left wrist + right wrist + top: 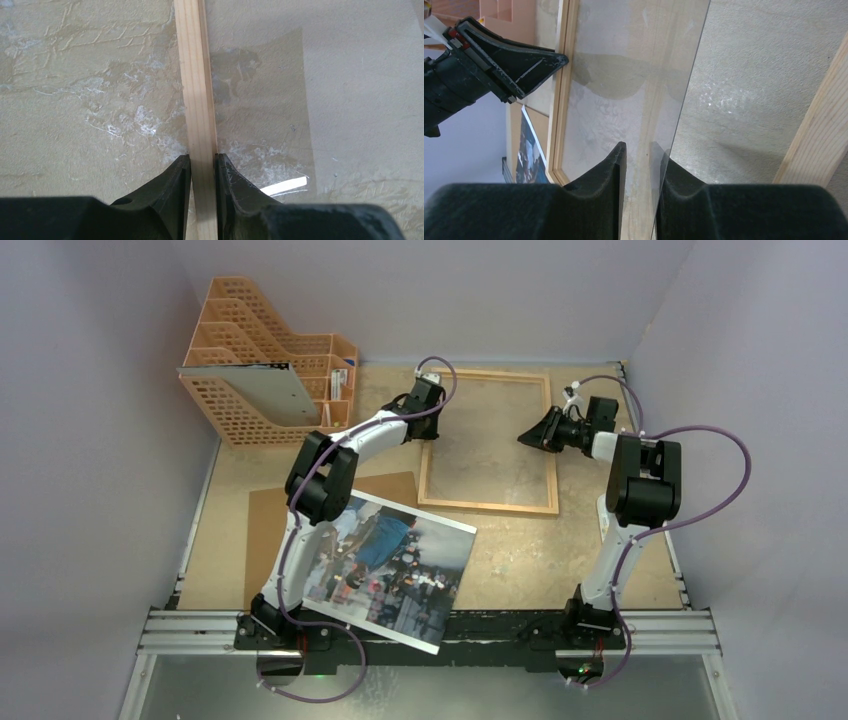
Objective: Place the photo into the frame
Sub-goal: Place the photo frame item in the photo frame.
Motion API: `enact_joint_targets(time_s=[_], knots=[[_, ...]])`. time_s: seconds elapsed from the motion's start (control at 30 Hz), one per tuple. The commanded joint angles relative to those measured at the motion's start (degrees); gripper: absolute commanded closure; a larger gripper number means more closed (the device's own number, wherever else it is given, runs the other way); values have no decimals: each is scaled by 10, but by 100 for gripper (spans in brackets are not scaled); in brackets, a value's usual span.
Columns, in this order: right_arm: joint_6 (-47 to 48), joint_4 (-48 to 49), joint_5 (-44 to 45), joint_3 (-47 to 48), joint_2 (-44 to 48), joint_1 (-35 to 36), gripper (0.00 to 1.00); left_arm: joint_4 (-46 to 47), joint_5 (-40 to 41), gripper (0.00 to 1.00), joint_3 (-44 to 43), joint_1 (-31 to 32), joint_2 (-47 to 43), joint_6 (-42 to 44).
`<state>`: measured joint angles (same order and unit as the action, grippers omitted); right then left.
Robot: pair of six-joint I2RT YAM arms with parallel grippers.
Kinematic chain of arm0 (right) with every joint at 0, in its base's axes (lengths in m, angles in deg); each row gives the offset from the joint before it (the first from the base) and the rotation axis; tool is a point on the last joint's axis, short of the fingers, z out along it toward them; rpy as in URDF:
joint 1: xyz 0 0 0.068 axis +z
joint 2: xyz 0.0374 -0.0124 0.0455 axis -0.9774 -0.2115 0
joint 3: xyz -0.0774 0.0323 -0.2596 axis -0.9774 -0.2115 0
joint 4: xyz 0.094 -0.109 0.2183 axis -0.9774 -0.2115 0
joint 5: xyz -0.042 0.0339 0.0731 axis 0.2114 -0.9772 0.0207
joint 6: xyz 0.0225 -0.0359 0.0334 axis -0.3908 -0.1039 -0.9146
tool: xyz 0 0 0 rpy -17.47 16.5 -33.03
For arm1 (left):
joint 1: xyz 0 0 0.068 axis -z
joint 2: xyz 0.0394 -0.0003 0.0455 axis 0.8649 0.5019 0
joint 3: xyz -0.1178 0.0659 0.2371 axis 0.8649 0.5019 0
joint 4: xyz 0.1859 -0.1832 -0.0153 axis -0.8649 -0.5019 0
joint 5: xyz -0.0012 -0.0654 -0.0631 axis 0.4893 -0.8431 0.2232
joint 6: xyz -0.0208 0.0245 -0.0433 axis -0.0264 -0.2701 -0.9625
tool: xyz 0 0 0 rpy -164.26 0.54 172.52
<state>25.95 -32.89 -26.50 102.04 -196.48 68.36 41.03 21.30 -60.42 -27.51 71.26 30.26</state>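
The light-wood frame [488, 506] lies flat at the back middle of the table. My left gripper [434, 428] is shut on its left rail [195, 75], one finger on each side of the wood, and also shows in the right wrist view [560, 59]. My right gripper [522, 440] reaches in over the frame's right side. Its jaws stand a little apart astride the raised edge of the clear pane [684, 100], which lies against one fingertip [663, 155]. The photo [395, 565] lies face up near the front edge, partly under the left arm; a strip of it shows in the right wrist view [529, 150].
A brown backing panel [268, 530] lies under the photo's left part. An orange file rack [300, 350] with a grey sheet [265, 390] leaning on it stands at the back left. Walls close in on both sides. A metal rail [680, 625] runs along the near edge.
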Motion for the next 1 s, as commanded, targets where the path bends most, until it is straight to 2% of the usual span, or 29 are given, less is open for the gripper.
enact_joint_targets(time_s=[0.0, 0.2, 0.3, 0.5, 0.67, 0.77, 0.87, 0.97], knots=[[-4, -27, -7, 19, 29, 8, 72, -70, 17, 81, 14, -2, 56, 19], [-9, -60, 13, 32, 55, 6, 61, -71, 16, 83, 14, -2, 59, 21], [-19, -77, 44, 37, 73, 5, 59, -71, 14, 83, 15, -2, 60, 21], [-26, -145, 199, 44, 109, 0, 56, -70, 9, 83, 19, -3, 57, 21], [-30, -164, 332, 28, 153, -1, 54, -53, -14, 81, 32, -8, 45, 20], [-30, -165, 383, 18, 171, -1, 52, -48, -33, 80, 32, -11, 39, 19], [-29, -161, 394, 4, 177, -1, 49, -39, -63, 77, 34, -16, 31, 15], [-25, -152, 379, -11, 170, -1, 49, -9, -136, 72, 46, -32, 18, -2]])
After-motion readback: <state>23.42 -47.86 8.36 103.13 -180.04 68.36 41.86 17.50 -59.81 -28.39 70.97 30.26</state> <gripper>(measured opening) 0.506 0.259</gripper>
